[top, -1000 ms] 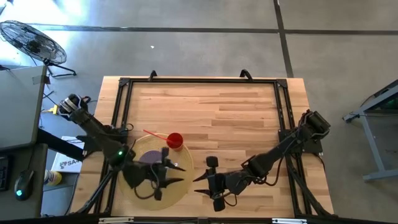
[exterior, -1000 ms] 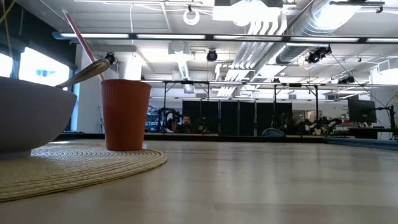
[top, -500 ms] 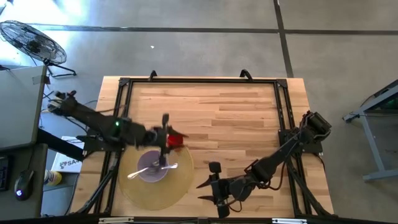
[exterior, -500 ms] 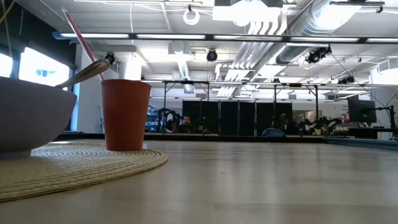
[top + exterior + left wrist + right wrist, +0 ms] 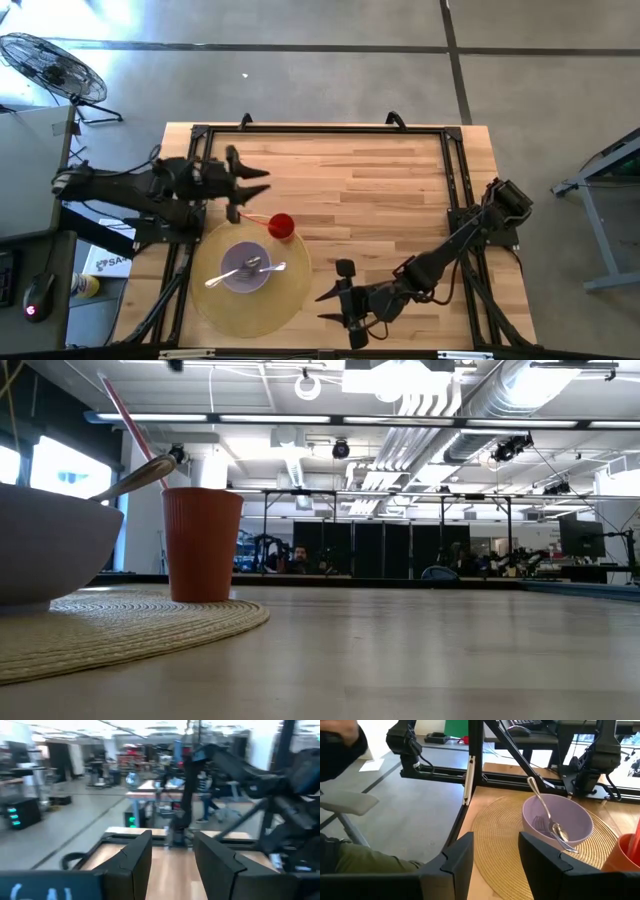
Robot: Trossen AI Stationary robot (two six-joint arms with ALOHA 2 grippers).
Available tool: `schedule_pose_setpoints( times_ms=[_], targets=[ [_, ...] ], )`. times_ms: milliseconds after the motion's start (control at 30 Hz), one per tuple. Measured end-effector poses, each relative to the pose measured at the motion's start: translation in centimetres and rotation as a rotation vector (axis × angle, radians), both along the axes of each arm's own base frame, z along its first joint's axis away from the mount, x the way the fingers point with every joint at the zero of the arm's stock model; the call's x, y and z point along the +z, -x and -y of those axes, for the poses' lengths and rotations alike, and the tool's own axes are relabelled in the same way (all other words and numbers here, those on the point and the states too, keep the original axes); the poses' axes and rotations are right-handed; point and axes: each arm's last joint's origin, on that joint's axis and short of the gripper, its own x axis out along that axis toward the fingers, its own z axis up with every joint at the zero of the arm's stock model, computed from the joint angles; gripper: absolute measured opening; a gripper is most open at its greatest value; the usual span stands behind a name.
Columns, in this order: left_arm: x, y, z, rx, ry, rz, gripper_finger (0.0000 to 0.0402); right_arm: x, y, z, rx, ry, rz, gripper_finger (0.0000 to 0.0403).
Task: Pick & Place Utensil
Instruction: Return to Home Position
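The light wooden tabletop [image 5: 380,190] sits in a black frame [image 5: 320,131] on a grey concrete floor [image 5: 300,80]. We see the left gripper [image 5: 255,182] with its fingers spread apart and nothing between them, held over the tabletop's left side, beyond the orange cup [image 5: 282,226] toward the far edge. The right gripper [image 5: 326,304] also has its fingers parted and empty, near the front edge, just right of the brown mat [image 5: 230,312]. On the mat stands the purple bowl [image 5: 235,285], with the silver spoon [image 5: 540,796] and silver fork [image 5: 538,824] lying in it. The cup stands upright at the mat's far right rim, with the orange straw [image 5: 250,216] leaning out leftward.
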Motion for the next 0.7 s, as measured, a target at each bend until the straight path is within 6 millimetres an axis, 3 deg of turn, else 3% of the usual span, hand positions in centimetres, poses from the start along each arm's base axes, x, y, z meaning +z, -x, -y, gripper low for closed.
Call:
schedule_pose_setpoints(
  times_ms=[267,433,700],
  targets=[
    [-2.6,4.3,-2.1,0.143,0.007,0.073,0.0143,0.0,0.0,0.0,0.003,0.0,-0.001,0.015],
    [-4.7,6.3,-3.4,0.412,0.06,0.108,0.0143,0.0,0.0,0.0,0.002,0.001,-0.001,0.015],
    [-8.4,7.1,-4.8,0.743,0.126,0.083,0.0143,0.0,0.0,0.0,0.002,0.001,-0.001,0.0151]
  ],
)
